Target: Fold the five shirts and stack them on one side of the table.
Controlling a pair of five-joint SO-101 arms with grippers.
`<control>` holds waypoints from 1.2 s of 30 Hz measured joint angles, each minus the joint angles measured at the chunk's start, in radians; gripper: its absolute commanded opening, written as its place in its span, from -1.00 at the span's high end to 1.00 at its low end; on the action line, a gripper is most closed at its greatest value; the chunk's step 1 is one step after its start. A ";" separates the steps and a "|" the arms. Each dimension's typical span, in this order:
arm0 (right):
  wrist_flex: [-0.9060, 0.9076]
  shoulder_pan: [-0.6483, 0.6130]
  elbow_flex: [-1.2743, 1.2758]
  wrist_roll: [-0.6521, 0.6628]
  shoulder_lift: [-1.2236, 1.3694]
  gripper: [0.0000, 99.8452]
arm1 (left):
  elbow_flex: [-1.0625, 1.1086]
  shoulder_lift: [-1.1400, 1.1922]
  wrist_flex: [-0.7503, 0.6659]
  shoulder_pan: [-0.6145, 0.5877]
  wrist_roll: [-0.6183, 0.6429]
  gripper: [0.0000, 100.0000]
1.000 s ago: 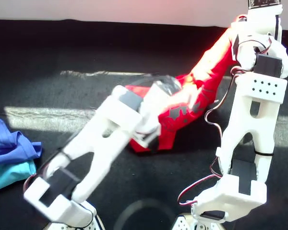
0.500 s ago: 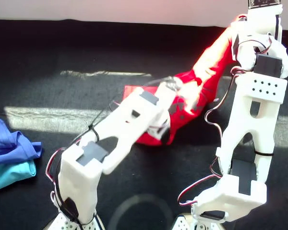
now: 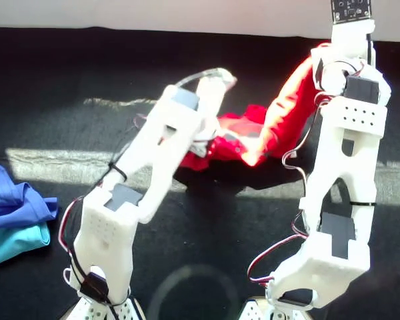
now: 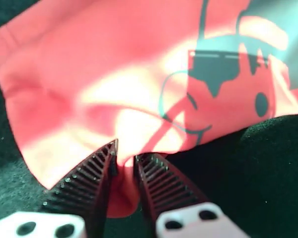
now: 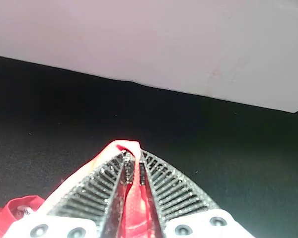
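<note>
Red shirt (image 3: 280, 120) lies toward the far right of the table (image 3: 87, 67), partly lifted off the dark cloth-covered surface. A pale wall (image 3: 187, 10) runs along the table's far edge, and a band of sunlight crosses the surface from left to right.

Obstructions: in the high view the left arm (image 3: 147, 153) leans in from the near left, crosses over the lower end of the shirt and hides part of it. The right arm (image 3: 347, 133) stands upright at the near right and covers the shirt's far right edge.

Other items: a crumpled blue shirt (image 3: 13, 197) sits at the table's left edge with a teal shirt (image 3: 13, 240) just beside it on the near side. Both are well apart from the red shirt.

Orientation: the red shirt is drawn out long. Its axis runs from the raised end at the far right, sloping down and leftward to the end resting near the table's middle.

Left gripper (image 4: 125, 157): jaws narrow, pinched on a fold at the shirt's (image 4: 114, 74) edge, low over the table.

Right gripper (image 5: 134, 156): jaws nearly together, clamping a thin ridge of the shirt (image 5: 123, 145) held high above the table.

Markings: a dark cartoon-style line print shows on the shirt in the left wrist view. Whether it carries lettering cannot be told.
</note>
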 measured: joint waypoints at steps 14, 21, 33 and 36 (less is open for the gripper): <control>0.000 -0.006 -0.127 0.000 -0.265 0.99 | -0.428 -0.273 0.341 -0.305 -0.242 0.98; 0.203 -0.110 -0.130 -0.080 -0.470 0.99 | -0.430 -0.562 0.342 -0.416 -0.344 0.98; 0.368 -0.158 0.110 -0.330 -0.485 0.99 | -0.203 -0.661 0.344 -0.552 -0.508 0.98; 0.361 -0.158 0.276 -0.331 -0.430 0.99 | -0.005 -0.586 0.339 -0.549 -0.509 0.98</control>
